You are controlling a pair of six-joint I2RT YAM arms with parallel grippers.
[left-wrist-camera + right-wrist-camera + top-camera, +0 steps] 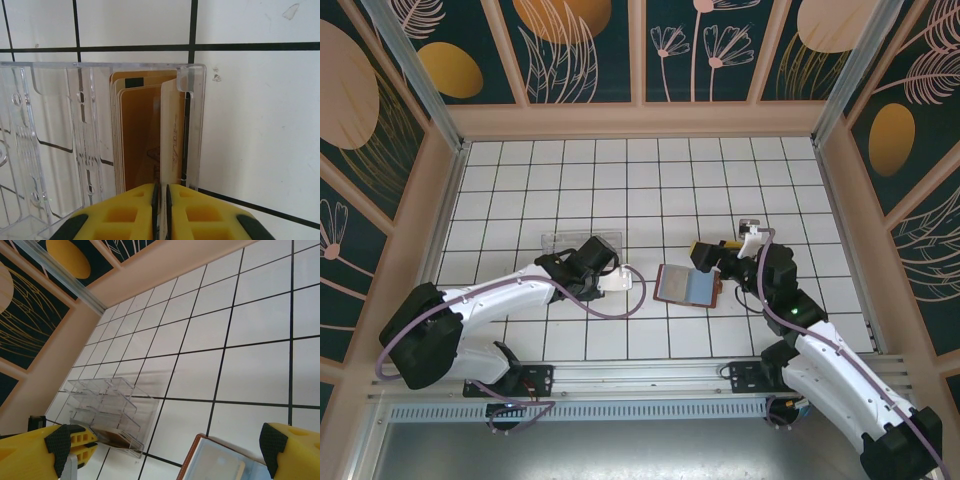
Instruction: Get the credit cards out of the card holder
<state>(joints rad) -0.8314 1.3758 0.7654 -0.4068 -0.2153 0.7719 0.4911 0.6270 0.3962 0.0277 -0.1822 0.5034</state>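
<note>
The card holder (686, 285) lies open on the tiles, brown outside and blue-grey inside. In the right wrist view a pale card sits in a pocket of the card holder (220, 466). My right gripper (708, 258) hovers over its far right edge. The right gripper (167, 442) is wide open with nothing in it. My left gripper (161, 200) is narrowed on the bottom edge of a cream credit card (170, 130). That card stands edge-on in the end slot of a clear plastic box (50, 140). Several gold cards (137, 135) stand beside it in the same slot.
The clear plastic box (570, 240) lies left of centre, with the left gripper (604, 256) at its right end. In the right wrist view the clear box (105, 405) lies to the left of the card holder. Patterned walls enclose the tiled floor (650, 180).
</note>
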